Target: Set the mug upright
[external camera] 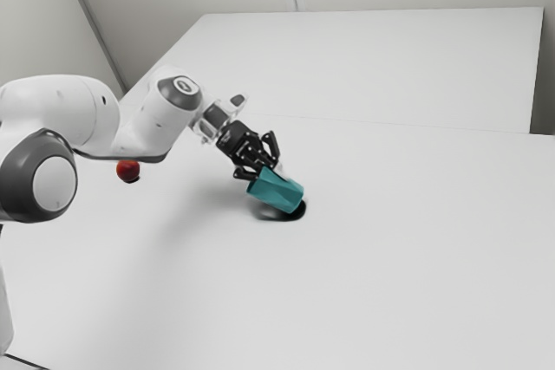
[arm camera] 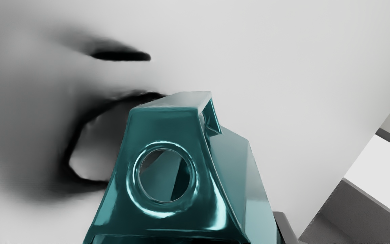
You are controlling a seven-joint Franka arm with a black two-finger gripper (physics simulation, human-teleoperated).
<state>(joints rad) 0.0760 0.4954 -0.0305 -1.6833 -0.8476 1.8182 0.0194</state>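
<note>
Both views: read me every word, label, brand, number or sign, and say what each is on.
No text can be read.
Arm's cap: one small dark mark, too small to read.
Mug: none on the sides that show.
Red ball: none that I can see.

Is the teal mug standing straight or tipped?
Tipped: in the exterior view, the mug slants down toward that view's right.

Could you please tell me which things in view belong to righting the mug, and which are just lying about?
Part of the job:
teal mug, tilted
gripper, at the mug

Just lying about:
red ball, apart on the white table
</note>
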